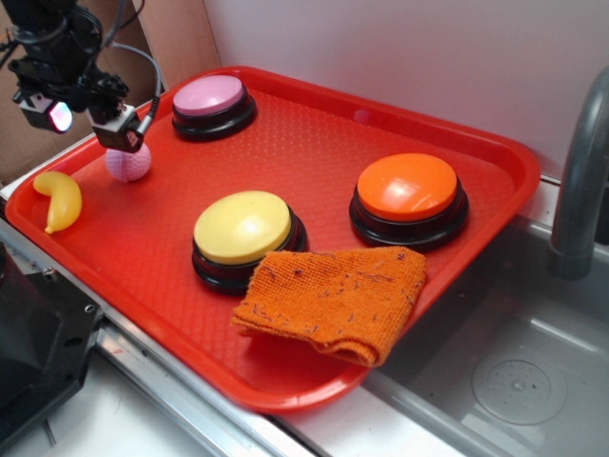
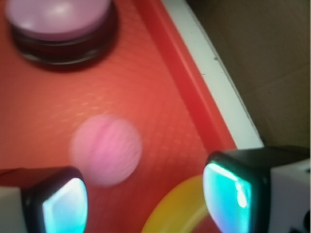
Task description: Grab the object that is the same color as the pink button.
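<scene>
The small pink dimpled ball (image 1: 128, 162) lies on the red tray (image 1: 314, 143) near its left rim. It shows blurred in the wrist view (image 2: 107, 149). The pink button (image 1: 213, 103) with a black base stands at the tray's far corner, also at the top left of the wrist view (image 2: 58, 24). My gripper (image 1: 88, 116) hangs open just above and left of the ball. In the wrist view the gripper (image 2: 146, 201) has its two pads wide apart with nothing between them; the ball sits just ahead of the left pad (image 2: 63, 206).
A yellow toy banana (image 1: 59, 200) lies left of the ball, partly under my gripper in the wrist view (image 2: 175, 213). A yellow button (image 1: 245, 233), an orange button (image 1: 409, 195) and an orange cloth (image 1: 338, 300) fill the tray's near half. A grey faucet (image 1: 580, 171) stands at right.
</scene>
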Available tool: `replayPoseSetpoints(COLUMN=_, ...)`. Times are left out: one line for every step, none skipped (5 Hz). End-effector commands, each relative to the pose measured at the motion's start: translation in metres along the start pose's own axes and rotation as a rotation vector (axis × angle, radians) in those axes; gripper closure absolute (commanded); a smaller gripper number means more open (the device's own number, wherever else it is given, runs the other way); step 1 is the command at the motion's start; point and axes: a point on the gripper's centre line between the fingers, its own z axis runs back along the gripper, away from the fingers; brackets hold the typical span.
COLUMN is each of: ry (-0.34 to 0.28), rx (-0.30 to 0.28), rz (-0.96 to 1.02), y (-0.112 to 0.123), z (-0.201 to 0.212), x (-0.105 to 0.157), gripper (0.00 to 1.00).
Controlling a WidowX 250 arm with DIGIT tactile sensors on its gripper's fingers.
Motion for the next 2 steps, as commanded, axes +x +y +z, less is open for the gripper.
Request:
replayPoseSetpoints(ry=-0.047, rx=-0.050, rz=-0.037, y=0.0013, z=-0.0153, x=0.0112, gripper=0.00)
replayPoseSetpoints(ry=-0.047, rx=-0.079, rz=-0.023, y=0.0023, z=-0.0220, x=0.0082, gripper=0.13)
